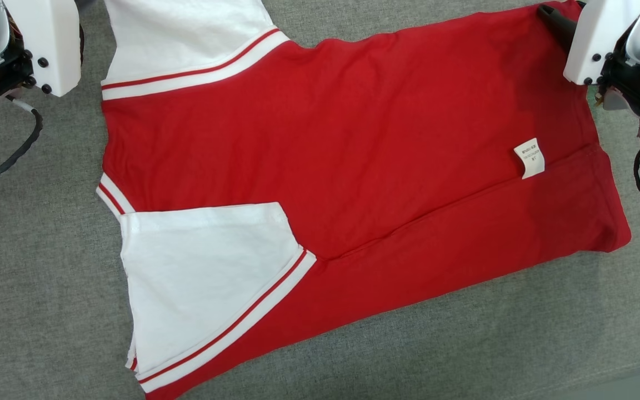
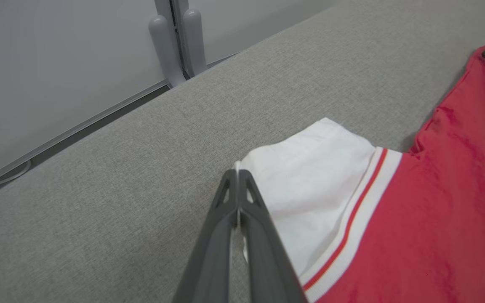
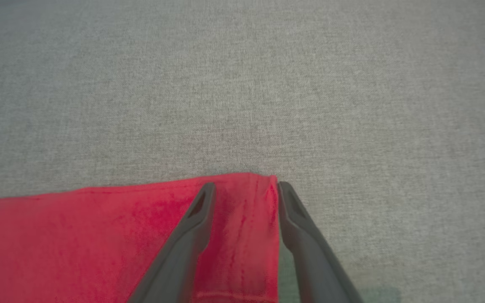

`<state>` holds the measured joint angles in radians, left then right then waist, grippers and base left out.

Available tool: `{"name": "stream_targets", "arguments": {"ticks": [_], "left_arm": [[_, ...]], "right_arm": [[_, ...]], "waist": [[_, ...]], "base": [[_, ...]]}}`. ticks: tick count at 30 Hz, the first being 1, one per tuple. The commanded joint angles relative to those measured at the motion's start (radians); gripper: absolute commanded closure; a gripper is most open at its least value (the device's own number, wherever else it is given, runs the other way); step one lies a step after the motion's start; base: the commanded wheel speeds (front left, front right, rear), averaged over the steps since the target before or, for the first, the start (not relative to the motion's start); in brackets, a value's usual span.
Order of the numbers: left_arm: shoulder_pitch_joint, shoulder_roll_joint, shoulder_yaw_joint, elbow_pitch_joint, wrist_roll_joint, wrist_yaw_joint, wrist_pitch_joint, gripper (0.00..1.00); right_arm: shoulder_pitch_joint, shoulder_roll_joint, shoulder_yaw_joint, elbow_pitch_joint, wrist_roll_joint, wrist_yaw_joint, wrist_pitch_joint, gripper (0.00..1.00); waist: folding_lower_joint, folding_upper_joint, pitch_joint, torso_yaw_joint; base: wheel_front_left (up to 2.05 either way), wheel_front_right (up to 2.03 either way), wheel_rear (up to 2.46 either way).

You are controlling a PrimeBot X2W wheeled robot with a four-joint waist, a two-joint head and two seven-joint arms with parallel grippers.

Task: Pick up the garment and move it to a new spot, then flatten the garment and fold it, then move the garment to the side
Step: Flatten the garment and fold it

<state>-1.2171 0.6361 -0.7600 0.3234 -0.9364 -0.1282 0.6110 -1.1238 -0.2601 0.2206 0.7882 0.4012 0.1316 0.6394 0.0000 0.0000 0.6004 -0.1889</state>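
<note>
Left gripper [image 2: 238,174], fingers pressed together, pinches the white sleeve edge of the garment [image 1: 386,155]. Right gripper [image 3: 246,187], spread, straddles its red hem corner.

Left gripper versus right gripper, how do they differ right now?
The left gripper is shut, seemingly pinching the white sleeve at its edge; the right gripper stands open, straddling the red hem corner. Left sits over white cloth, right over red. Both have dark fingers at the edge of the same garment.
</note>
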Motion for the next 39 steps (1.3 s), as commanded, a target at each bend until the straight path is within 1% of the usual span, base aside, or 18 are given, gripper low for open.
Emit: {"name": "stream_targets", "arguments": {"ticks": [1,2,5,6,7,8,9,11,14,18,22,26,31,33,35,39], "left_arm": [[0.0,0.001,-0.003,0.0,-0.003,-0.003,-0.004,1.0],[-0.001,0.001,-0.004,0.001,-0.003,-0.003,-0.005,1.0],[-0.002,-0.003,-0.007,0.004,-0.007,-0.003,-0.009,1.0],[-0.004,-0.005,-0.008,0.004,-0.008,-0.003,-0.011,1.0],[-0.006,-0.007,-0.009,0.004,-0.009,-0.003,-0.014,1.0],[-0.008,-0.008,-0.01,0.005,-0.007,-0.003,-0.015,1.0],[-0.009,-0.009,-0.012,0.006,-0.006,-0.003,-0.018,1.0],[-0.014,-0.011,-0.013,0.007,-0.002,-0.003,-0.027,1.0],[-0.026,-0.002,-0.009,-0.009,0.003,-0.003,-0.085,1.0],[-0.033,0.007,0.002,-0.043,-0.016,-0.003,-0.16,1.0],[-0.017,0.031,0.019,-0.093,-0.045,-0.002,-0.234,1.0],[0.029,0.058,0.036,-0.155,-0.091,-0.002,-0.295,1.0],[0.137,0.085,0.063,-0.252,-0.175,0.0,-0.344,1.0],[0.194,0.101,0.069,-0.3,-0.209,0.009,-0.353,1.0],[0.255,0.118,0.071,-0.359,-0.233,0.027,-0.362,1.0],[0.372,0.157,0.061,-0.477,-0.244,0.067,-0.391,1.0]], "right_arm": [[-0.024,0.007,-0.007,0.018,0.01,-0.002,0.032,0.3],[-0.031,0.01,-0.012,0.027,0.01,-0.002,0.045,0.31],[-0.053,0.014,-0.024,0.051,-0.003,-0.002,0.065,0.38],[-0.06,0.017,-0.029,0.059,-0.008,-0.002,0.067,0.46],[-0.066,0.02,-0.034,0.064,-0.01,-0.002,0.067,0.56],[-0.071,0.02,-0.038,0.07,-0.015,-0.002,0.064,0.74],[-0.077,0.02,-0.042,0.075,-0.02,-0.002,0.056,1.0],[-0.091,0.014,-0.046,0.076,-0.032,-0.002,0.031,1.0],[-0.096,0.003,-0.055,0.058,-0.03,-0.002,-0.041,1.0],[-0.065,-0.015,-0.067,0.023,0.024,-0.002,-0.107,1.0],[-0.012,-0.065,-0.079,-0.042,0.103,-0.002,-0.159,1.0],[0.073,-0.125,-0.095,-0.126,0.202,-0.002,-0.176,1.0],[0.215,-0.209,-0.117,-0.271,0.325,-0.002,-0.166,1.0],[0.278,-0.242,-0.137,-0.327,0.361,-0.002,-0.156,1.0],[0.339,-0.273,-0.161,-0.377,0.386,-0.002,-0.146,1.0],[0.458,-0.304,-0.206,-0.452,0.411,-0.002,-0.122,1.0]], "waist": [[0.0,0.0,0.001,0.001],[0.0,0.0,0.002,0.002],[0.0,0.0,0.003,0.006],[0.0,0.0,0.004,0.008],[0.0,0.0,0.005,0.01],[0.0,0.0,0.007,0.013],[0.0,0.0,0.008,0.015],[0.0,0.0,0.01,0.021],[0.0,0.0,0.011,0.032],[0.0,0.0,0.0,0.048],[0.0,0.0,-0.021,0.075],[0.0,0.0,-0.05,0.114],[0.0,0.0,-0.093,0.168],[0.0,0.0,-0.109,0.188],[0.0,0.0,-0.121,0.205],[0.0,0.0,-0.141,0.232]], "base": [[0.0,0.0,0.0],[0.0,0.0,0.0],[0.0,0.0,0.0],[0.0,0.0,0.0],[0.0,0.0,0.0],[0.0,0.0,0.0],[0.0,0.0,0.0],[0.0,0.0,0.0],[0.0,0.0,0.0],[0.0,0.0,0.0],[0.0,0.0,0.0],[0.0,0.0,0.0],[0.0,0.0,0.0],[0.0,0.0,0.0],[0.0,0.0,0.0],[0.0,0.0,0.0]]}}
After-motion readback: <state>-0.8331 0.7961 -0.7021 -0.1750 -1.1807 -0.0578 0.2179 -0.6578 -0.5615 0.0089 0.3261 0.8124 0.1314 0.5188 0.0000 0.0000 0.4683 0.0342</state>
